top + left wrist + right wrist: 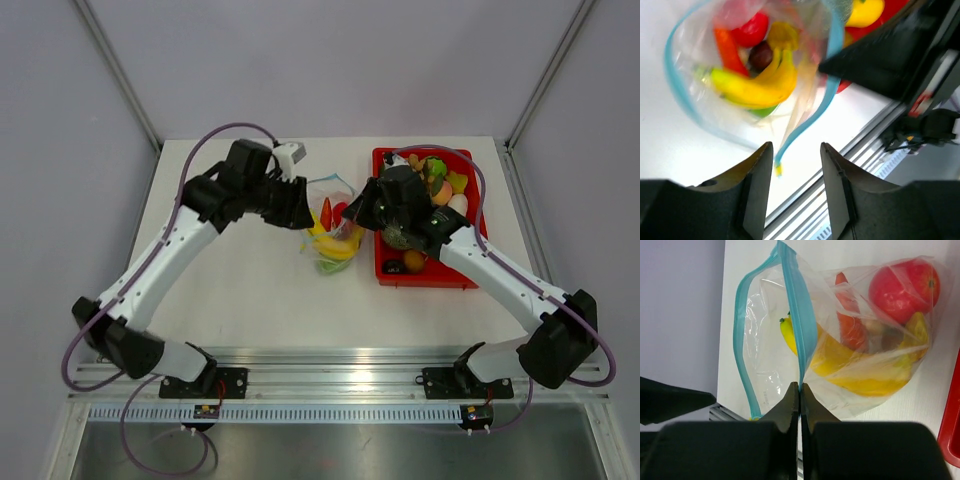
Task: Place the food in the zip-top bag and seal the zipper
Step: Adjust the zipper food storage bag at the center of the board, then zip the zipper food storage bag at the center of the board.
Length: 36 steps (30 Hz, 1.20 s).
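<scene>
right gripper (799,390) fingers pressed together, pinching the zipper (799,325) strip on one lip of the zip-top bag (875,365). left gripper (796,146) fingers spread, nothing clamped. the loose teal end of the strip hangs in the gap btwn them, nearer one finger; can't tell if it touches.

bag lies on the table (250,290) btwn the two grippers, just beside the red tray (382,272), mouth gaping wide. inside i see bananas (865,382), a carrot (852,327), a red fruit (905,285) and sth dark, prob a nut. more food (440,180) sits in the tray by the right arm.

my read: loading is at least partly done and i'm setting up the seal step, tho w/ items left in the tray i can't be sure. next move needs the left fingers to close on the strip end so both lips line up, then a slide along the track w/ steady squeeze. risks: thin film crumples, lips misalign, bag drags.

table is plain white and smooth, prob low grip. pale grey walls on three sides, metal rail (330,375) at the near edge.
</scene>
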Each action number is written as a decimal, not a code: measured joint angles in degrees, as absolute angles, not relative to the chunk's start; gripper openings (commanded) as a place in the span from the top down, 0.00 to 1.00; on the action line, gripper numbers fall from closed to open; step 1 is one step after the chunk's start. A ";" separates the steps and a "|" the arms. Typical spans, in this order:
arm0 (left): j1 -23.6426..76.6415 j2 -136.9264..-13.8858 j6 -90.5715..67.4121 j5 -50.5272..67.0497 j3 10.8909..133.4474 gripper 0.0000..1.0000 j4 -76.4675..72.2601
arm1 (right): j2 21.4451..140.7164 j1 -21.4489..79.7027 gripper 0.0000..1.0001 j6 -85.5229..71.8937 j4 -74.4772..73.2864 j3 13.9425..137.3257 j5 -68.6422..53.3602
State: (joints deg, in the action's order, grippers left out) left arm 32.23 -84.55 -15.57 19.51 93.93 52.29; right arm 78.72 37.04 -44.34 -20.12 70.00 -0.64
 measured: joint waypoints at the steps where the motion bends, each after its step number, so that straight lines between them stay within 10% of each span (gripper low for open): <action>1: 32.16 -81.08 -15.44 18.41 89.34 0.44 51.46 | 78.78 37.04 1.00 -44.34 -20.12 70.00 -0.62; 4: 32.08 -70.87 -15.75 16.16 75.33 0.12 46.70 | 78.96 37.06 1.00 -44.36 -19.92 70.06 -1.04; 7: 32.08 -61.98 -17.65 14.24 63.86 0.09 42.63 | 79.99 37.06 1.00 -44.36 -19.62 70.81 -1.23; 26: 32.08 -58.37 -21.10 8.58 45.28 0.44 15.14 | 82.81 37.08 1.00 -44.40 -19.16 72.55 -2.76; 33: 32.08 -61.95 -23.24 10.31 45.36 0.96 9.26 | 83.53 37.08 1.00 -45.47 -18.26 72.64 -4.21; 36: 32.14 -64.88 -22.41 11.53 46.98 1.00 9.76 | 83.66 37.06 0.98 -46.11 -18.17 72.64 -4.80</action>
